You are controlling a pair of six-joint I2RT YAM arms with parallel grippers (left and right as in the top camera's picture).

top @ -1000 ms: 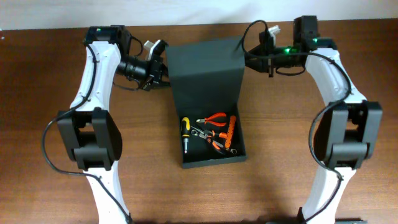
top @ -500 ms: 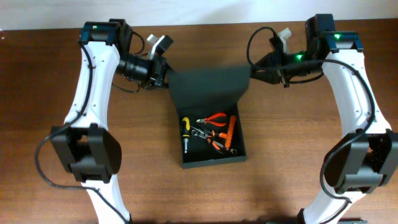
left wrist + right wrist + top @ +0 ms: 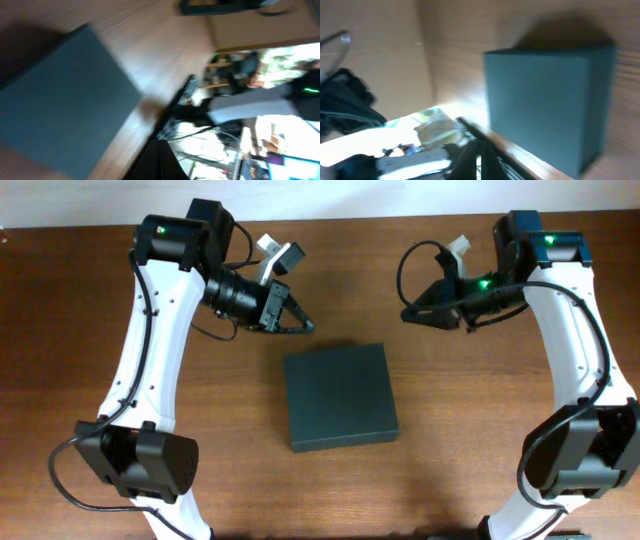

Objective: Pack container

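Container lid now closed

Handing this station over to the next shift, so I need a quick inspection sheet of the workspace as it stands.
Surface: brown wooden table, bare around the box.
Job's things: container at the centre, lid down flat, contents hidden.
Clutter: nothing seen.
Grippers: left gripper and right gripper both shut, empty, beyond the container's far corners, apart from it.
Cables: black cable loop by the right wrist; lower cable at the left arm's base; neither crosses the container.
Surroundings: pale strip past the far table edge; wrist views too blurred to read.
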